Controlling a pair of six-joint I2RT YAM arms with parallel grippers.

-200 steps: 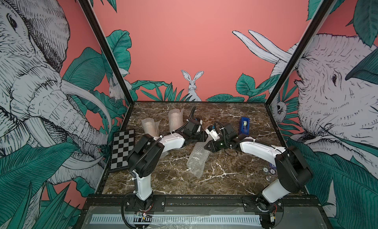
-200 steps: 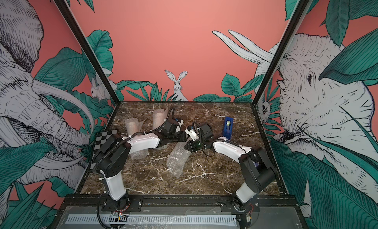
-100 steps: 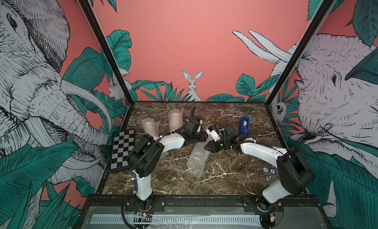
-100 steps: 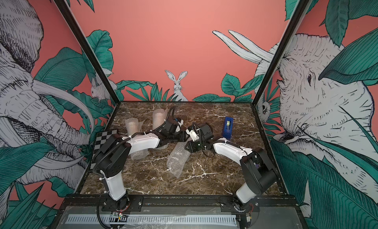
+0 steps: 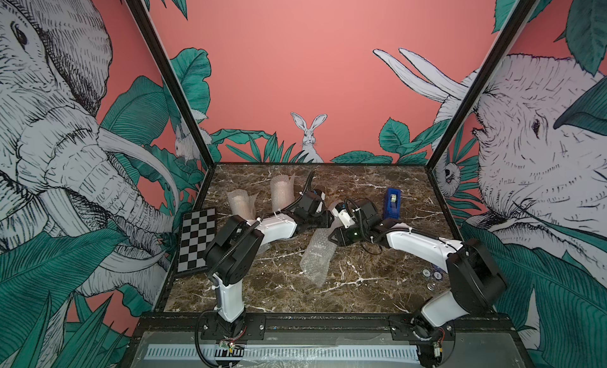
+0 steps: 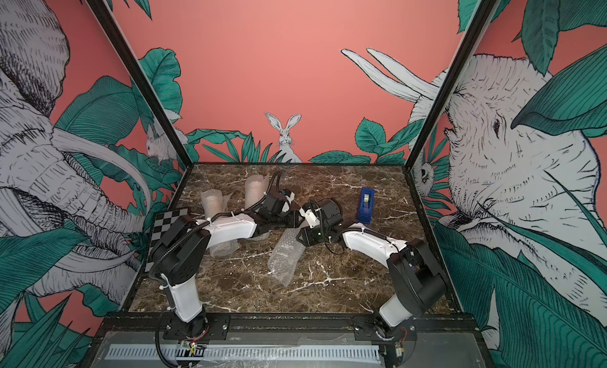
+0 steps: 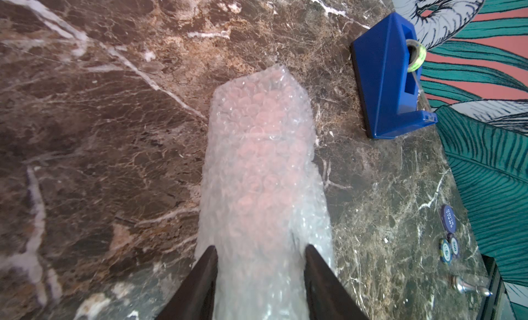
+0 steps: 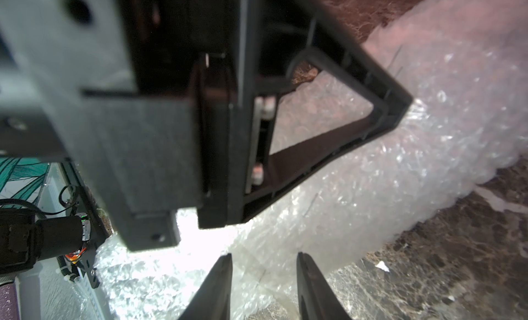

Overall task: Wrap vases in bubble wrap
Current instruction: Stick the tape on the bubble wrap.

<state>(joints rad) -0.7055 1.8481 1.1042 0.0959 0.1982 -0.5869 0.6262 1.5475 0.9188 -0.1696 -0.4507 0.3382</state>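
On the marble desk [image 5: 361,294], a little behind its middle, a roll of bubble wrap [image 7: 261,150] clenched by the left gripper [image 7: 260,247], its two dark fingers [image 7: 200,284] pressed against opposite sides of the roll close to one end. Pinkish inside; any vase within too blurred to make out.

Left arm [image 5: 276,226] stretched out from the near-left corner: elbow raised high, white forearm sloping down and across toward the middle, wrist close to level.

Right arm [image 5: 423,246] coming in from the near-right corner: elbow raised beside the right edge, forearm low and reaching leftward. Right gripper [image 8: 263,255] nearly tip to tip with the left one in both top views, just on its near side. Right jaws released, standing apart with nothing pinched between them, poised just over the far end of a loose sheet of bubble wrap [image 5: 316,258]. Sheet crumpled, lying near the middle of the desk and trailing toward the near edge.

Toward the back-left corner, behind the left forearm, two upright rolls [image 5: 241,203] [image 5: 281,194] of the same wrap, side by side but apart.

Blue tape dispenser [image 5: 392,203] in the back half, toward the right edge. Checkerboard [image 5: 196,240] along the left edge. A few poker chips [image 7: 445,250] near the right edge, beside the right elbow
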